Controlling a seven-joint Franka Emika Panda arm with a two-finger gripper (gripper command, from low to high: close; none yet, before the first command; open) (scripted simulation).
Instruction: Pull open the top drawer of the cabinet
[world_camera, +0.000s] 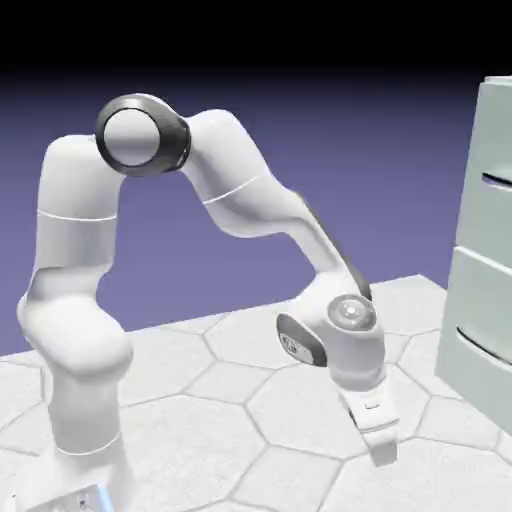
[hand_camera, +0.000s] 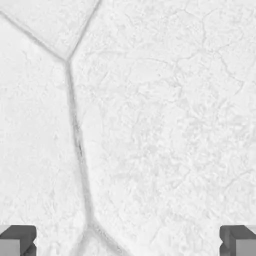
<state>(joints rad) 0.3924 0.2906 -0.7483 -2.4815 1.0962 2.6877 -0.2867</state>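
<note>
A: Where does your two-finger white gripper (world_camera: 381, 452) stand?

B: Low over the white hexagon-tiled table (world_camera: 230, 400), pointing down. My jaws are spread fully apart and hold nothing; the hand view shows only tile between the grey fingertips (hand_camera: 18, 240).

A: And the target?

B: Well apart, to the right and higher: the tall pale grey-green cabinet (world_camera: 485, 330), its boxy top drawer (world_camera: 495, 140) shut, fronts separated by dark seams.

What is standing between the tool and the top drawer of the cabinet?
Nothing visible. The tool hangs open, low over the bare table, pointing down, apart from the cabinet at the exterior view's right. The top drawer sits higher, with only open space between.
</note>
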